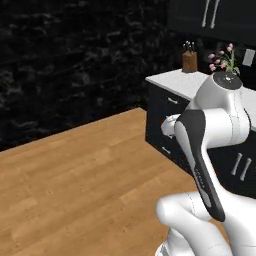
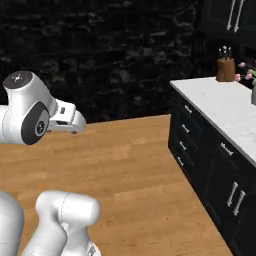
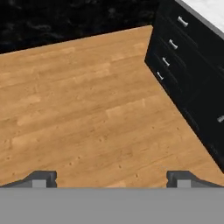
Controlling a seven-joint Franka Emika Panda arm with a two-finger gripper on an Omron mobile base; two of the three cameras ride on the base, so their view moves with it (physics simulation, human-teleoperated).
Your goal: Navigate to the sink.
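Wood floor [image 3: 87,109] stretches under the empty gripper [image 3: 111,177], jaws spread and arm tucked for driving, beside a white counter [image 2: 225,107] with the sink not yet in sight

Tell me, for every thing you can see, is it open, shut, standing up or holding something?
Robot's hand: open, holding nothing, over the wooden floor.
Dark cabinet drawers with silver handles: all shut.
Brown wooden knife block: upright on the white marble counter, knives in it.
Pink flowers: standing upright on the counter.
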